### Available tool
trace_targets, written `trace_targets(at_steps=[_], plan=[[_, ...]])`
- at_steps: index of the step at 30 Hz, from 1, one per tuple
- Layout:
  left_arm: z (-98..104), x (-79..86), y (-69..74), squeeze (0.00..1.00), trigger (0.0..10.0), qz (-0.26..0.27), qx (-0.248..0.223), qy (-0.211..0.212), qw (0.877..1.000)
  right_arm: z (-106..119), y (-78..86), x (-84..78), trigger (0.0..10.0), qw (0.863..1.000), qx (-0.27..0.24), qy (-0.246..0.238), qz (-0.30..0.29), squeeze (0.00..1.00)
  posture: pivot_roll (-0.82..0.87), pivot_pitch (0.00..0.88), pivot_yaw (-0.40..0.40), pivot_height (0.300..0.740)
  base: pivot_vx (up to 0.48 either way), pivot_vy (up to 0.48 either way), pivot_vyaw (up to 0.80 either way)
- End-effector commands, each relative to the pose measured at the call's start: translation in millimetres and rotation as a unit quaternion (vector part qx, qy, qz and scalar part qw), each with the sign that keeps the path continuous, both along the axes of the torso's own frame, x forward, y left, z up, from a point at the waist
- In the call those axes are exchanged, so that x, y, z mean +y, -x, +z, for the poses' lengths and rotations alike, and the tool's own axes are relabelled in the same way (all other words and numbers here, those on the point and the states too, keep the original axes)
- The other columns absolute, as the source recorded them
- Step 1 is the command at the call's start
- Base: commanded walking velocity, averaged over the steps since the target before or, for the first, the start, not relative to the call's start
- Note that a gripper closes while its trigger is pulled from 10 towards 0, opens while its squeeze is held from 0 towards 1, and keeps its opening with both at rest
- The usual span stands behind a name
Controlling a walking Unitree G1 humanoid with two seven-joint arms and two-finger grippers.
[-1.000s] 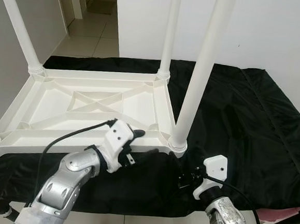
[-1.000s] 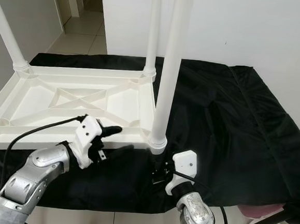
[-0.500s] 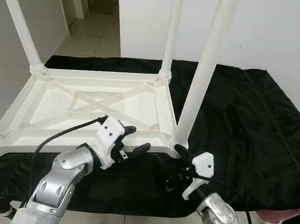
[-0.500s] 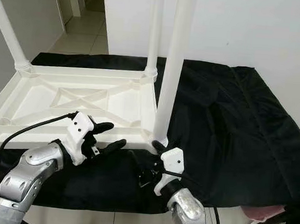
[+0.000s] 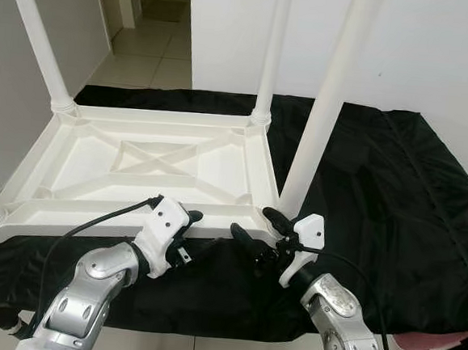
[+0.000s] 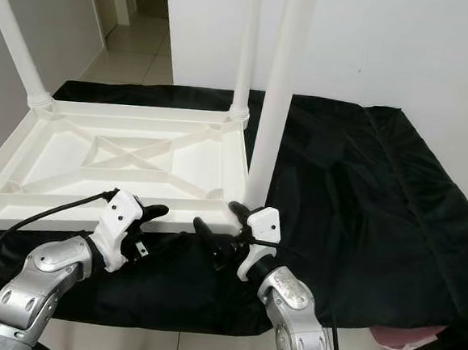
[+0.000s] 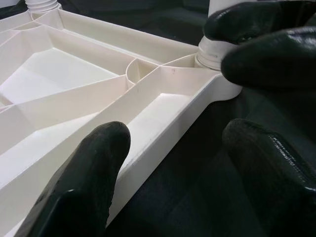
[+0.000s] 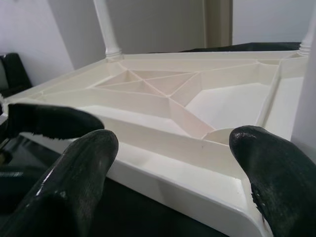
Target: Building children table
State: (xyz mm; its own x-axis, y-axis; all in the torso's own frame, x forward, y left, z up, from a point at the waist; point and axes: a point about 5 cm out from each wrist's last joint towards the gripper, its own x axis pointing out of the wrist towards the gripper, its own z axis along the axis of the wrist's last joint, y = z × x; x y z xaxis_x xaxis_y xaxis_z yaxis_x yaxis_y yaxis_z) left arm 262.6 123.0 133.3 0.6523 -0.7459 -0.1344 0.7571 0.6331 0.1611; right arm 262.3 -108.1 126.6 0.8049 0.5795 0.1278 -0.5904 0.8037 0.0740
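A white plastic children's table (image 5: 146,164) lies upside down on a black cloth (image 5: 378,194), its legs pointing up. The nearest leg (image 5: 324,109) stands in the front right corner socket. My left gripper (image 5: 200,229) is open at the table's front rim, one finger (image 7: 98,148) inside the rim and the other outside on the cloth. My right gripper (image 5: 253,223) is open too. It straddles the rim right by that corner, with the rim (image 8: 187,173) between its fingers. The two grippers face each other, a few centimetres apart.
A white wall rises behind the cloth, and a tiled hallway (image 5: 147,46) opens at the far left. A grey panel (image 5: 3,124) stands close to the table's left side. A black cable (image 5: 92,225) loops from my left wrist. Something pink (image 5: 415,345) lies at the lower right.
My right gripper has swung left to the table's front right corner, its fingers now spread around the rim. The left gripper has dropped slightly along the front rim.
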Motion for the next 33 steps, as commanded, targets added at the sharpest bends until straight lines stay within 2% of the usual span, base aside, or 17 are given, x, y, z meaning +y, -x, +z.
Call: trace_targets(at_steps=[1, 5, 11, 12, 13, 15, 16, 18, 20, 23, 25, 27, 33], plan=[[-4, 7.7, -4.0, 0.0, 10.0, 0.053, -0.003, -0.01, 0.999, 1, -4.3, -5.8, 10.0, 1.0, 0.0, -0.007, -0.019, 0.0, -0.04, 0.013, 0.008, 0.74, 0.0, 0.0, 0.0], [-5, 9.8, -10.5, 0.0, 10.0, 0.067, -0.004, -0.014, 0.998, 3, -13.1, -14.7, 10.0, 0.998, 0.0, -0.022, -0.054, 0.0, -0.05, 0.025, 0.013, 0.74, 0.0, 0.0, 0.0], [-5, 10.9, -13.5, 0.0, 10.0, 0.076, -0.007, -0.016, 0.997, 2, -14.5, -19.3, 10.0, 0.997, -0.001, -0.022, -0.069, 0.0, -0.06, 0.026, 0.016, 0.74, 0.0, 0.0, 0.0], [-5, 12.1, -17.6, 0.0, 10.0, 0.089, -0.01, -0.022, 0.996, 2, -16.0, -26.2, 10.0, 0.996, -0.003, -0.02, -0.09, 0.0, -0.07, 0.029, 0.028, 0.74, 0.0, 0.0, 0.0], [-5, 12.1, -17.6, 0.0, 10.0, 0.089, -0.01, -0.022, 0.996, 2, -16.0, -26.2, 10.0, 0.996, -0.003, -0.02, -0.09, 0.0, -0.07, 0.029, 0.028, 0.74, 0.0, 0.0, 0.0], [-6, 11.0, -23.3, 0.0, 10.0, 0.106, -0.014, -0.029, 0.994, 0, -19.6, -43.2, 10.0, 0.99, -0.003, -0.018, -0.137, 0.0, -0.07, 0.031, 0.039, 0.74, 0.0, 0.0, 0.0], [-6, 11.0, -23.3, 0.0, 10.0, 0.106, -0.014, -0.029, 0.994, 0, -19.6, -43.2, 10.0, 0.99, -0.003, -0.018, -0.137, 0.0, -0.07, 0.031, 0.039, 0.74, 0.0, 0.0, 0.0], [-8, 8.2, -25.1, 0.0, 10.0, 0.112, -0.012, -0.038, 0.993, -1, -24.1, -59.8, 10.0, 0.983, -0.005, -0.011, -0.182, 0.0, -0.08, 0.035, 0.054, 0.74, 0.0, 0.0, 0.0], [-10, 8.0, -26.3, 0.0, 10.0, 0.119, -0.017, -0.048, 0.992, -1, -25.0, -63.8, 10.0, 0.981, -0.006, -0.011, -0.192, 0.0, -0.08, 0.035, 0.054, 0.74, 0.0, 0.0, 0.0], [-10, 8.0, -26.3, 0.0, 10.0, 0.119, -0.017, -0.048, 0.992, -1, -25.0, -63.8, 10.0, 0.981, -0.006, -0.011, -0.192, 0.0, -0.08, 0.035, 0.054, 0.74, 0.0, 0.0, 0.0], [-14, 11.4, -31.9, 0.0, 10.0, 0.146, -0.014, -0.068, 0.987, 0, -22.5, -59.9, 10.0, 0.983, -0.007, -0.016, -0.184, 0.0, -0.09, 0.038, 0.063, 0.74, 0.0, 0.0, 0.0], [-14, 11.4, -31.9, 0.0, 10.0, 0.146, -0.014, -0.068, 0.987, 0, -22.5, -59.9, 10.0, 0.983, -0.007, -0.016, -0.184, 0.0, -0.09, 0.038, 0.063, 0.74, 0.0, 0.0, 0.0], [-22, 24.6, -47.5, 0.0, 10.0, 0.19, 0.005, -0.12, 0.974, 2, -18.2, -37.3, 10.0, 0.986, -0.015, -0.033, -0.163, 0.0, -0.09, 0.033, 0.071, 0.74, 0.0, 0.0, 0.0]])
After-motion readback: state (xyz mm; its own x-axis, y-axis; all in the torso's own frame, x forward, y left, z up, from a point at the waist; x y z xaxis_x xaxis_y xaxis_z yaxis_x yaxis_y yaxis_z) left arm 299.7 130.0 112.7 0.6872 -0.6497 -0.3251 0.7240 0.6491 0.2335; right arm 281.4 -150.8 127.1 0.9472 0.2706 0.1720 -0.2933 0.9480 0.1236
